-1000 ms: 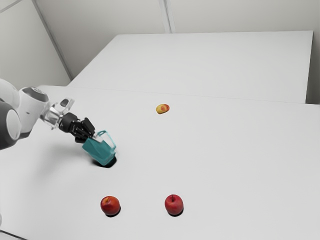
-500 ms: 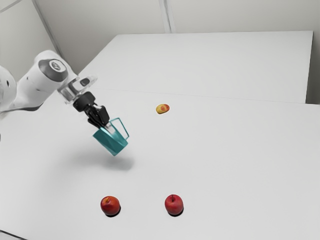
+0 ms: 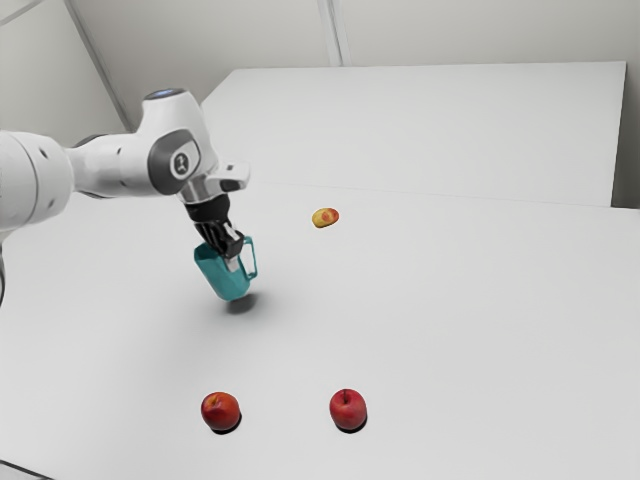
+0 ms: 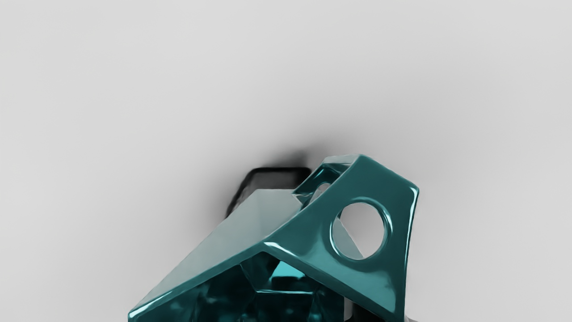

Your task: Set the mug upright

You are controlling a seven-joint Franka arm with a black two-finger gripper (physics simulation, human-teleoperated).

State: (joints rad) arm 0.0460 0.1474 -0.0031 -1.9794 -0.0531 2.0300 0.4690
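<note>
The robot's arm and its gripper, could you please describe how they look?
The arm has rounded white segments, dark grey joint covers, a round emblem on one cover, and a silvery-grey wrist piece. The gripper is black, with a pale grey tip.

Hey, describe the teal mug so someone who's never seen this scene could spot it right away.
Find the broad white table, then follow the white robot arm in from the exterior view's left to its black jaws. They are shut on a tilted, flat-sided teal mug with a loop handle. Unlike the two round red fruits and the yellow-red fruit, it is teal and handled.
</note>
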